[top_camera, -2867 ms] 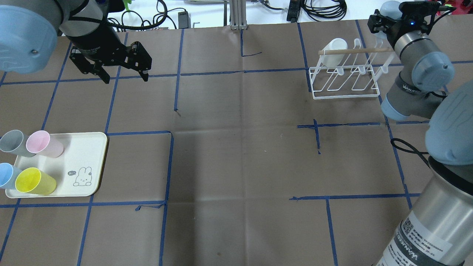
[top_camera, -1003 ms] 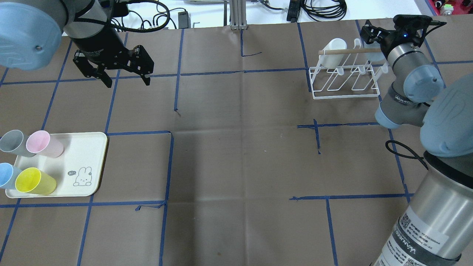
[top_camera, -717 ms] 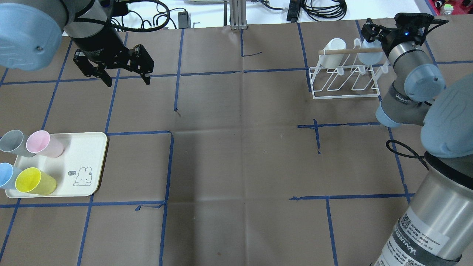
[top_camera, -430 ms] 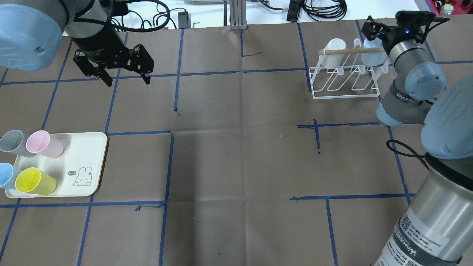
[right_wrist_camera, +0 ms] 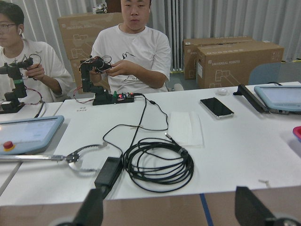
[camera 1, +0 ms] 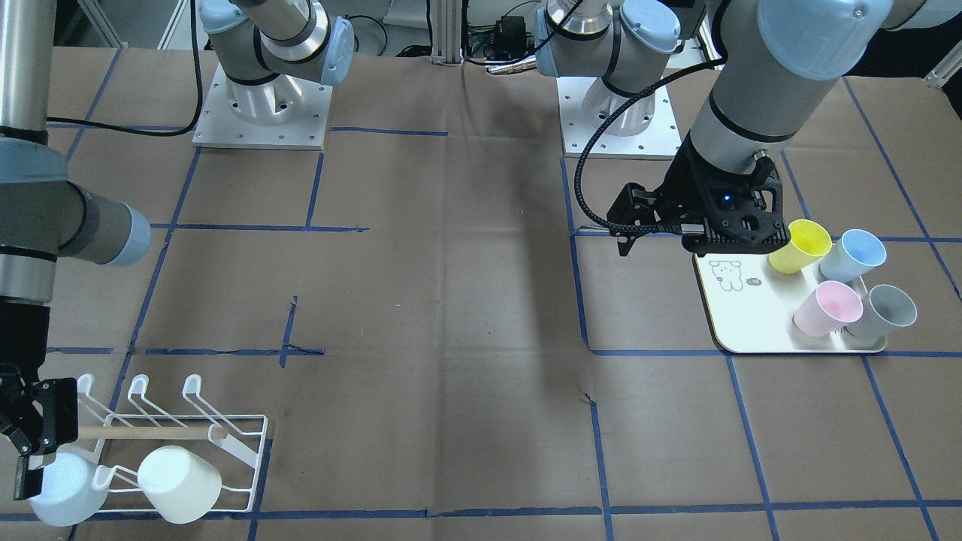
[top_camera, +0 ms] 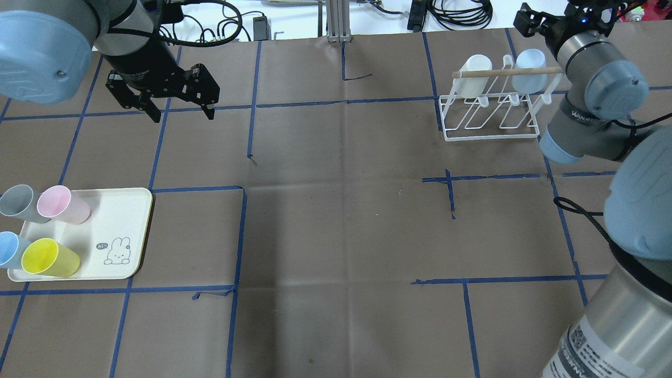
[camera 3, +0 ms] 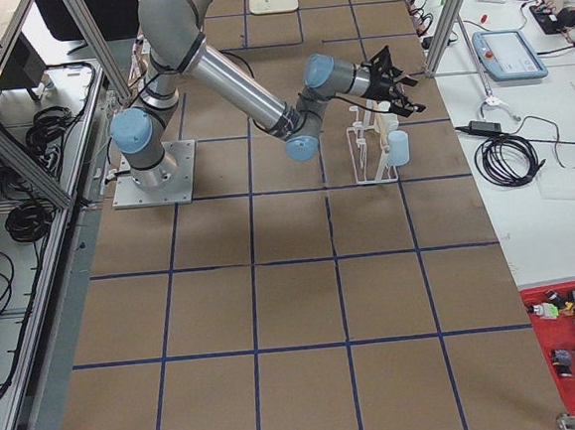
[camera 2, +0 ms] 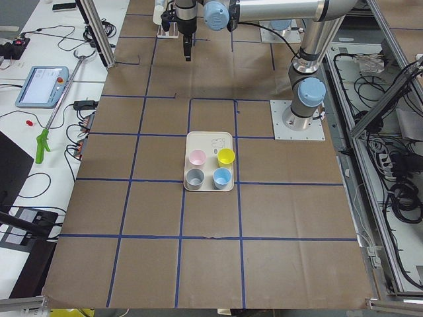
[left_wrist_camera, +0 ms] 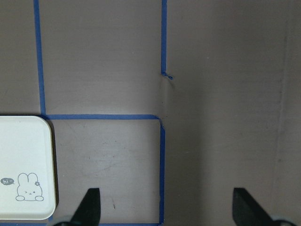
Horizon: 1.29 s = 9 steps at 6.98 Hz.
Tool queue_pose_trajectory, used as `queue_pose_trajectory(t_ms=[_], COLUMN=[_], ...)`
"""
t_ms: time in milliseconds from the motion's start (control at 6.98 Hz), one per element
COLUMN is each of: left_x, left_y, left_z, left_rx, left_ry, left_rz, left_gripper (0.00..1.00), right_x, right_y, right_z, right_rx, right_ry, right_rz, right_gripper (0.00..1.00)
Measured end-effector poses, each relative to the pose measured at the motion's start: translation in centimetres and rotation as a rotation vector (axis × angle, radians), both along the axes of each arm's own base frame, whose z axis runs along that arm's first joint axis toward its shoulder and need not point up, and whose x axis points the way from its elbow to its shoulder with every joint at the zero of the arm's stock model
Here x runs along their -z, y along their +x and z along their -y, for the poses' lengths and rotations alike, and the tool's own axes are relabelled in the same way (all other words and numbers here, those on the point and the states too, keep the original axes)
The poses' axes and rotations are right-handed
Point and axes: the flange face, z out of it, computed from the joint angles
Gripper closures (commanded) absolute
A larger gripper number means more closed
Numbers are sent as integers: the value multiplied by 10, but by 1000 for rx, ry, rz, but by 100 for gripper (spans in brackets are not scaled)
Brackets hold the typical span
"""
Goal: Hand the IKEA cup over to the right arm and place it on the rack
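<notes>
A pale-blue IKEA cup point(top_camera: 529, 73) hangs on the far right prong of the white wire rack point(top_camera: 491, 131), next to a white cup point(top_camera: 472, 73). In the front view the same cup point(camera 1: 64, 481) sits at the rack's point(camera 1: 225, 443) end. My right gripper point(top_camera: 529, 22) stands open just beyond the cup, and the right wrist view shows nothing between its fingertips point(right_wrist_camera: 94, 207). My left gripper point(top_camera: 181, 102) hangs open over bare table at the far left, empty, its fingertips point(left_wrist_camera: 91, 205) wide apart.
A cream tray point(top_camera: 121, 220) at the near left holds grey point(top_camera: 16, 202), pink point(top_camera: 60, 203), blue point(top_camera: 8, 249) and yellow point(top_camera: 47, 257) cups. Beyond the table's far edge lie a coiled cable point(right_wrist_camera: 160, 165) and two seated people.
The right gripper carried the pale-blue cup down onto the rack, let go of it and pulled back toward the far edge. The left arm barely moved.
</notes>
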Motion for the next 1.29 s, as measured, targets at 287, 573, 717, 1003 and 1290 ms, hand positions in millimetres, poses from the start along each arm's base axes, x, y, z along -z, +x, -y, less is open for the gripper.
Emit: queue_pose_trajectory(t_ms=[287, 573, 717, 1003, 1290], left_x=[-1, -2, -2, -2, -2], left_y=[1, 1, 1, 1, 1], left_z=[0, 1, 1, 1, 2], left_rx=[0, -1, -1, 0, 0], left_ry=[-3, -5, -5, -8, -9], left_rz=[8, 9, 9, 10, 10], left_gripper=[1, 1, 1, 1, 1], right_x=[-43, -75, -87, -82, -69], right_y=[16, 47, 65, 91, 129], right_z=[-17, -47, -68, -102, -129], right_rx=[-17, -50, -62, -90, -149], right_ry=[174, 384, 498, 752, 1013], right_rz=[43, 86, 98, 131, 146], right_gripper=[0, 0, 0, 0, 0])
